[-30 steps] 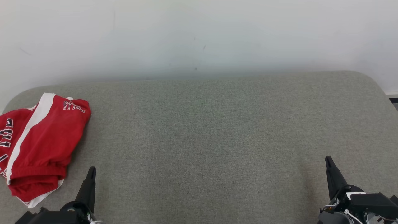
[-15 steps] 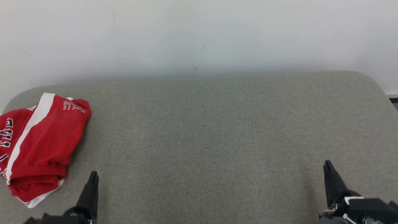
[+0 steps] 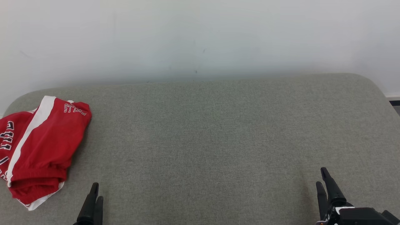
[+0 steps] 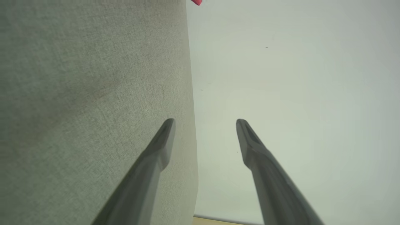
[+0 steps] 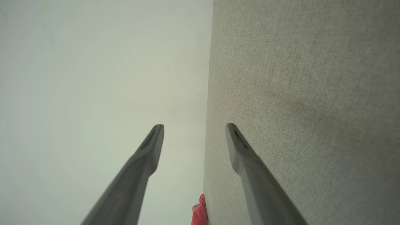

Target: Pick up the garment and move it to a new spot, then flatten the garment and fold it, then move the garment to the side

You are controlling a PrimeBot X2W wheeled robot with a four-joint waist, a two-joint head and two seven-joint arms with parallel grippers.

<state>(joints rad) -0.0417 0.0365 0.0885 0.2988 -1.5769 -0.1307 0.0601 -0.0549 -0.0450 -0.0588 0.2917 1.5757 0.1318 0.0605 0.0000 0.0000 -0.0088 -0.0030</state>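
Note:
The garment (image 3: 40,147) is red with white stripes and lettering. It lies folded in a loose bundle at the far left of the grey fabric surface (image 3: 203,140), partly cut off by the head view's edge. My left gripper (image 3: 97,191) stands open at the bottom left, just right of the garment's near corner and apart from it. At the bottom right, far from the garment, my right gripper (image 3: 320,176) is open too. In the wrist views the left gripper (image 4: 204,120) and the right gripper (image 5: 193,125) hold nothing. Slivers of the garment (image 4: 197,2) (image 5: 200,212) show at the frame edges.
A pale wall (image 3: 200,37) rises straight behind the surface's far edge. The surface has rounded far corners, and a dark strip of floor (image 3: 394,101) shows past its right edge. The wide middle stretch bears only bare grey fabric.
Both grippers have gone from shut to open and have drawn back lower in the head view. The picture has shifted slightly downward. The garment lies as before.

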